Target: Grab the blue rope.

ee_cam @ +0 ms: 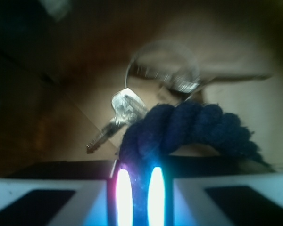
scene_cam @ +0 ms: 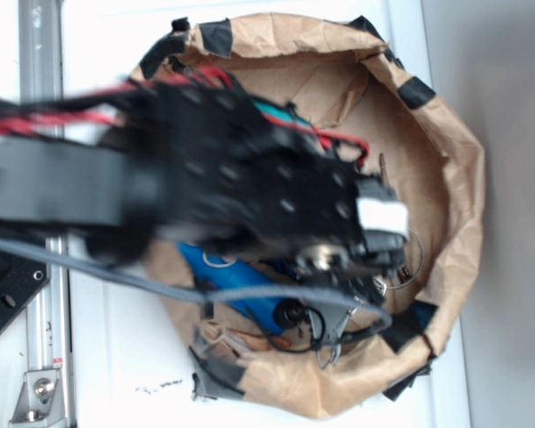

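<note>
In the wrist view the blue rope (ee_cam: pixel 188 125), a thick dark navy twisted cord, arches up and to the right from between my jaws. My gripper (ee_cam: pixel 138 190) is shut on one strand of it, and the two pads glow bright on either side of the cord. In the exterior view my gripper (scene_cam: pixel 374 263) is down inside a brown paper bowl (scene_cam: pixel 455 205), at its right side. The arm hides the rope there.
A bright blue bottle (scene_cam: pixel 227 275) lies in the bowl under the arm. A silver key (ee_cam: pixel 125 107) on a metal ring (ee_cam: pixel 166 66) lies just beyond the rope. The bowl's taped paper rim surrounds the gripper. A black cable (scene_cam: pixel 339 332) loops at the bowl's near edge.
</note>
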`<state>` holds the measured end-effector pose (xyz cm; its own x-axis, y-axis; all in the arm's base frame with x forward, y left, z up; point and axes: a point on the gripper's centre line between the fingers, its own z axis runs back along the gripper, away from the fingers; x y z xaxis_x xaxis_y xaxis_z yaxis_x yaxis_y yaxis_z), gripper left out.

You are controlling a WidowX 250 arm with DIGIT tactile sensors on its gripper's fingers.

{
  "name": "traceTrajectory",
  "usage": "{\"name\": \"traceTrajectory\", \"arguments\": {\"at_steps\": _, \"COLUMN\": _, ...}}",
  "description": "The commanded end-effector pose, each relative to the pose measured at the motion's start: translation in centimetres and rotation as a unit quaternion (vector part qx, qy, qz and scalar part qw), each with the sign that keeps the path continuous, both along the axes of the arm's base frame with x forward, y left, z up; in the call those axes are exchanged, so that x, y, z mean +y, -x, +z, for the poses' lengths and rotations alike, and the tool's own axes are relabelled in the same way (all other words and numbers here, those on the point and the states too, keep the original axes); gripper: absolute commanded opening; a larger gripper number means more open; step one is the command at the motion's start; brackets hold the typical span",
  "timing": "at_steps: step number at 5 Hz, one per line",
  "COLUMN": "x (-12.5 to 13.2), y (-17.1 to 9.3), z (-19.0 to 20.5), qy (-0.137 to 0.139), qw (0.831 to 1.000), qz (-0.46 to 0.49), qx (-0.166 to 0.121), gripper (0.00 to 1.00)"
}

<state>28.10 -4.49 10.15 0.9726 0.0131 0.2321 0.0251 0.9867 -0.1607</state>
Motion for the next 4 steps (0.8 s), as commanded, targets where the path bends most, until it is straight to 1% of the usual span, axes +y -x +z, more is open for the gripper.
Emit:
{"name": "traceTrajectory", "arguments": {"at_steps": 1, "x": 0.7, "y": 1.5, "z": 2.6, "qy": 0.0, "qw": 0.999, "qz": 0.016, "qx": -0.027, "gripper": 0.0}}
{"name": "traceTrajectory", "arguments": {"at_steps": 3, "x": 0.4, "y": 2.2, "z": 3.0, "qy": -0.013, "qw": 1.0, "qz": 0.011, "qx": -0.022, "gripper": 0.0}}
{"name": "traceTrajectory", "arguments": {"at_steps": 4, "x": 1.5, "y": 3.6, "z": 6.0, "qy": -0.055, "qw": 0.998, "qz": 0.0, "qx": 0.018, "gripper": 0.0}}
